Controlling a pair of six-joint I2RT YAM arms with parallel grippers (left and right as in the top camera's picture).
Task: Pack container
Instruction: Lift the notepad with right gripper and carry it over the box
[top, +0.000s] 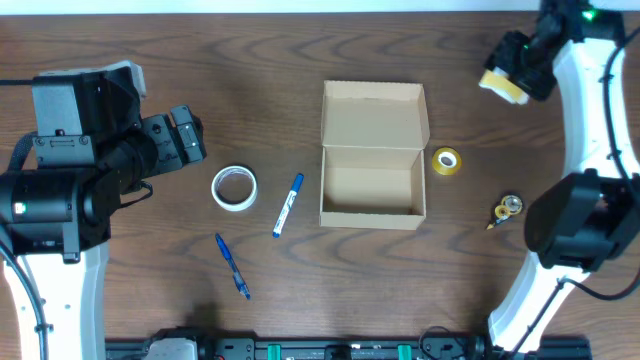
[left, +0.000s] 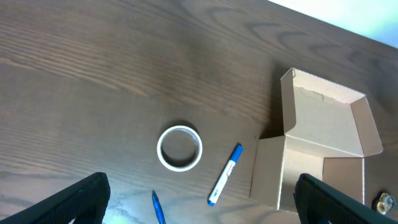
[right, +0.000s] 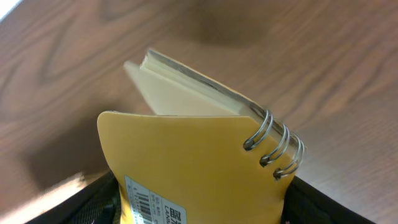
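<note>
The open container (top: 372, 190) sits mid-table, flap laid back, while the left gripper (top: 190, 137) hangs wide open and empty at the left and the right gripper (top: 510, 76) clamps a small yellow spiral notebook (right: 186, 155) near the far right edge.

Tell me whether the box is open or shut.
Open. The box has its lid swung back, and the overhead view looks straight onto its bare floor.
</note>
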